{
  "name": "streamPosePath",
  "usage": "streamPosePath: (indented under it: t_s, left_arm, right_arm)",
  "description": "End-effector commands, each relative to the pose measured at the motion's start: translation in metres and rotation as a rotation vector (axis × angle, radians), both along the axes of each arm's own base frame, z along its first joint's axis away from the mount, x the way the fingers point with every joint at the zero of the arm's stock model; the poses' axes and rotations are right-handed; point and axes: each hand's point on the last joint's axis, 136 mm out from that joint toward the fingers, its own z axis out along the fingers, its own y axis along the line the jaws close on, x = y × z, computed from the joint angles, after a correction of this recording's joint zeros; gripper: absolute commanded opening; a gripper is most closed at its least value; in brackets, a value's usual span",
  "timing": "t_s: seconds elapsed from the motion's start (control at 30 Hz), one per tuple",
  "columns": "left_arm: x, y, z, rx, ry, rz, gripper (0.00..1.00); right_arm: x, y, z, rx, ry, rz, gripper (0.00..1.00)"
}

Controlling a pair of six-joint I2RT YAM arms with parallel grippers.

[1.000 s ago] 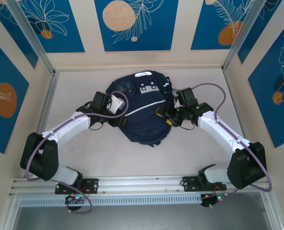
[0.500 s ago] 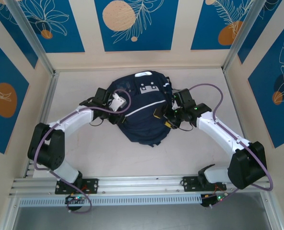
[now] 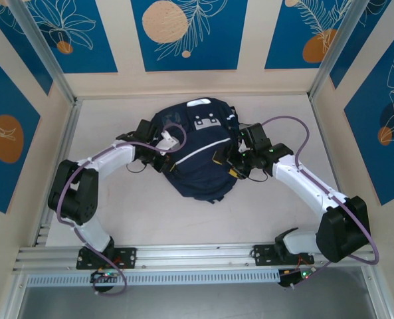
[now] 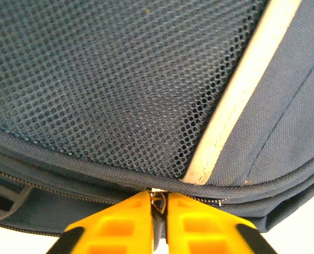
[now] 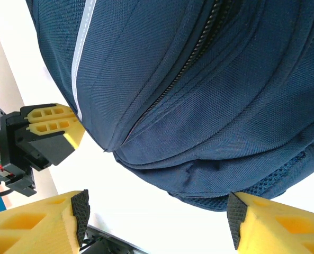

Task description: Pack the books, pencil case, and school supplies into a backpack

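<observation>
Backpack (image 3: 197, 149): zip pull (image 4: 158, 200) clamped by left fingers (image 4: 119, 225).
Zip (image 4: 199, 198) is laid crosswise to them; right fingers (image 5: 35, 222) are held spread alongside.

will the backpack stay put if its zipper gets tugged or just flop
Probably floppy: the backpack is soft fabric and mesh, lying slumped. It may bunch or slide when the left end effector tugs the zipper pull it pinches.
</observation>
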Motion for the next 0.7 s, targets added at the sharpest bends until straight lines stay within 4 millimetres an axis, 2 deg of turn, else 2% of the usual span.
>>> streamPosePath:
  t_s: [0.0,0.2,0.43,0.6,0.67]
  left_arm:
    - [0.002,0.002,0.013,-0.010,-0.036,-0.004,0.01]
    - [-0.005,0.010,0.030,-0.007,-0.068,0.043,0.00]
    - [-0.020,0.012,0.043,-0.056,-0.050,0.096,0.00]
    - [-0.031,0.009,0.053,-0.134,-0.034,0.148,0.00]
    - [-0.030,0.018,0.049,-0.098,-0.057,0.188,0.00]
  right_arm:
    - [-0.005,0.002,-0.001,-0.012,0.020,0.011,0.71]
    - [-0.010,0.015,-0.017,-0.073,0.033,0.042,0.70]
    - [-0.005,0.034,-0.041,-0.108,0.032,0.064,0.68]
    - [-0.001,0.054,-0.053,-0.034,0.038,0.078,0.54]
    - [0.000,0.055,-0.056,-0.034,0.039,0.069,0.53]
